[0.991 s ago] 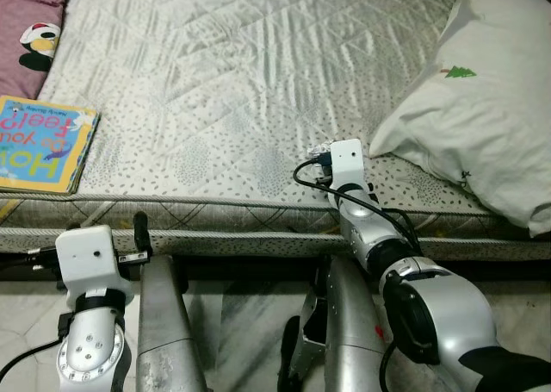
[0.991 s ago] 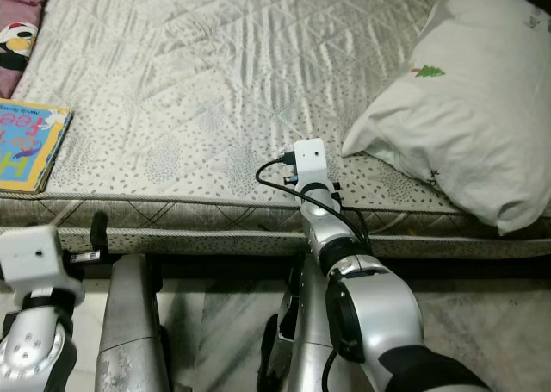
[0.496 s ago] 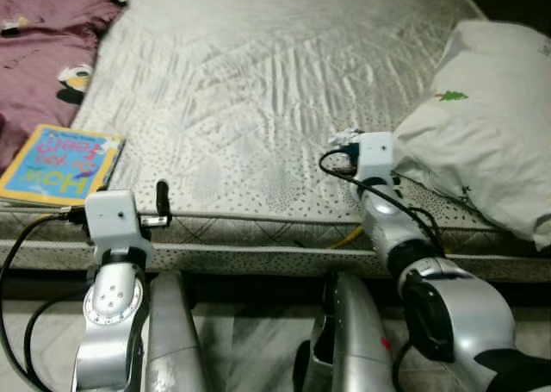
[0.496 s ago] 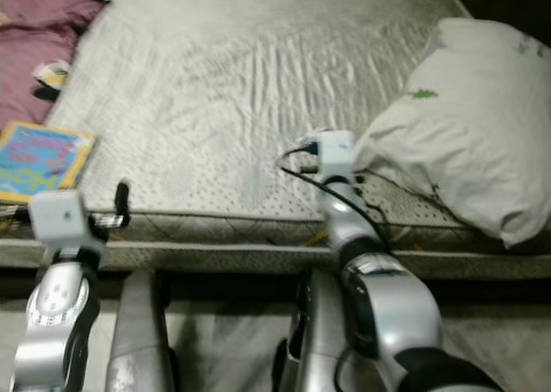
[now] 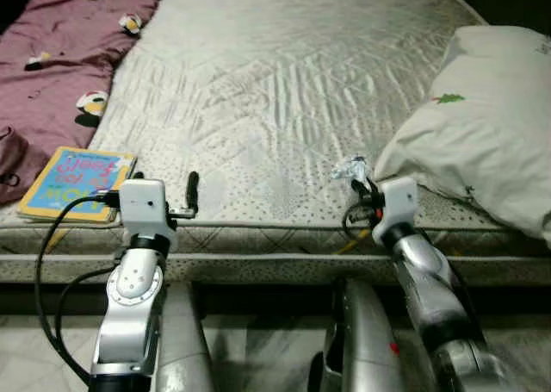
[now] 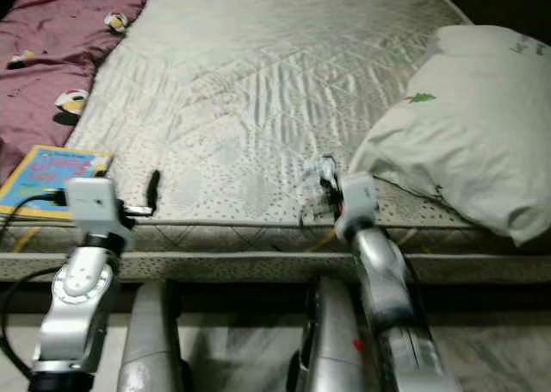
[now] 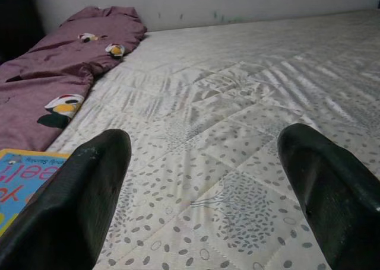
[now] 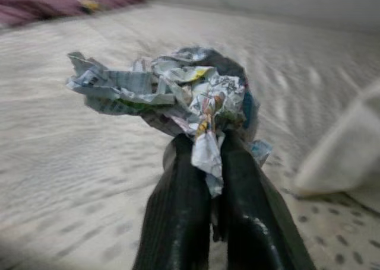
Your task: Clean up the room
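Crumpled newspaper wad (image 8: 172, 98) is pinched tight between the right gripper (image 8: 209, 163) fingers, printed scraps sticking out past the tips. Head views put that gripper (image 5: 362, 178) over the near edge of the mattress (image 5: 284, 73), just beside the lower corner of the white pillow (image 5: 482, 133), which has a small green tree print. Wad (image 5: 349, 167) shows as a pale crinkled lump at the fingertips, at or just above the quilted grey cover; contact with the bed can't be confirmed. Right eye view is motion-blurred around that arm. Left gripper (image 7: 219, 181) is spread wide with nothing between the fingers, pointing across the dotted mattress surface. In the head view it (image 5: 191, 194) sits at the near mattress edge, on the robot's left, with one black finger standing up beside the white wrist block. Children's book (image 5: 76, 172), blue and yellow cover, lies flat at the near left corner of the bed, close to the left gripper but not touching it. Maroon blanket (image 5: 69, 30) with penguin prints runs along the left side of the mattress, beyond the book. Pale tiled floor (image 5: 258, 349) shows below the bed edge, between the two silver legs.
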Controlling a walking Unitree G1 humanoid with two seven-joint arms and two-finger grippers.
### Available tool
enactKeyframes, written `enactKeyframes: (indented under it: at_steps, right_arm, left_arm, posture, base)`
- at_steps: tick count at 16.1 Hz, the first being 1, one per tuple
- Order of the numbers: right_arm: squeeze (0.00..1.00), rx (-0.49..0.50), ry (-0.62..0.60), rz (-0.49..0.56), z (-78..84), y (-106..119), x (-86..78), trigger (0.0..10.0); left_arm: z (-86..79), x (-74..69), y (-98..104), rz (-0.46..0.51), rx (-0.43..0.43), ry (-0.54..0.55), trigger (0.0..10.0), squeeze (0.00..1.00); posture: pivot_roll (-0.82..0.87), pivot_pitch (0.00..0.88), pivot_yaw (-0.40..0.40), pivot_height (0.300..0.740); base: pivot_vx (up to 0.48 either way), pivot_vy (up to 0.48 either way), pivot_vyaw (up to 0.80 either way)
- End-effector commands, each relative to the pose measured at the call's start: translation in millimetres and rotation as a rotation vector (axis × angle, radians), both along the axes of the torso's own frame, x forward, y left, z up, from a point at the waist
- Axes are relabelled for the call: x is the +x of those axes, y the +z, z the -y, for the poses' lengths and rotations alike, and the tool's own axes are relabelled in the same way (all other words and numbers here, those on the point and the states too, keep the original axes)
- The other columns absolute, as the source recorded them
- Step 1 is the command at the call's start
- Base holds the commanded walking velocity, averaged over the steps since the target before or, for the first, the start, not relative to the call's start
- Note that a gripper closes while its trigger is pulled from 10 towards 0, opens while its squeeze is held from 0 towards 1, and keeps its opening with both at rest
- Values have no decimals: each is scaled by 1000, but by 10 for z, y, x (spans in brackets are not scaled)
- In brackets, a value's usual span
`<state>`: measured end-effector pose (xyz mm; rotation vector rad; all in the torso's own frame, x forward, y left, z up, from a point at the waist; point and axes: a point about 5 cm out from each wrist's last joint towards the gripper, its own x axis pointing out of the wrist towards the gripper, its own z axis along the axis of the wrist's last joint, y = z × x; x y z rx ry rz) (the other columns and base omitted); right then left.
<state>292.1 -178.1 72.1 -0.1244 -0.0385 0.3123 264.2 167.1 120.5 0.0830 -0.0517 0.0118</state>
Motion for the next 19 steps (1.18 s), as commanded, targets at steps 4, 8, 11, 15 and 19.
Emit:
enactKeyframes:
  at_steps: [4, 8, 11, 15, 19]
  right_arm:
    - [0, 62, -114, 19, 27, 109, -262, 0]
    - [0, 2, -55, -21, -109, 194, -491, 0]
    - [0, -53, 105, -68, -371, 185, -640, 10000]
    - [0, 36, -16, 1, -456, 381, -432, 10000]
    - [0, 123, -170, 12, -382, 437, -335, 10000]
  left_arm:
    - [-28, 31, -10, 5, 15, -13, 10000, 0]
    - [-18, 32, 43, 21, 23, -31, 10000, 0]
    - [-44, -113, -115, -36, -9, 4, 10000, 0]
    - [328, -194, -236, -129, -66, -243, 10000, 0]
    - [326, -239, -281, -148, -28, -241, 10000, 0]
  posture:
    - [1, 0, -6, 503]
    - [-15, 0, 15, 503]
    - [-34, 0, 48, 503]
    - [15, 0, -20, 503]
    - [-16, 0, 6, 503]
  base:
    - [0, 0, 0]
    - [0, 0, 0]
    - [0, 0, 0]
    - [0, 0, 0]
    - [0, 0, 0]
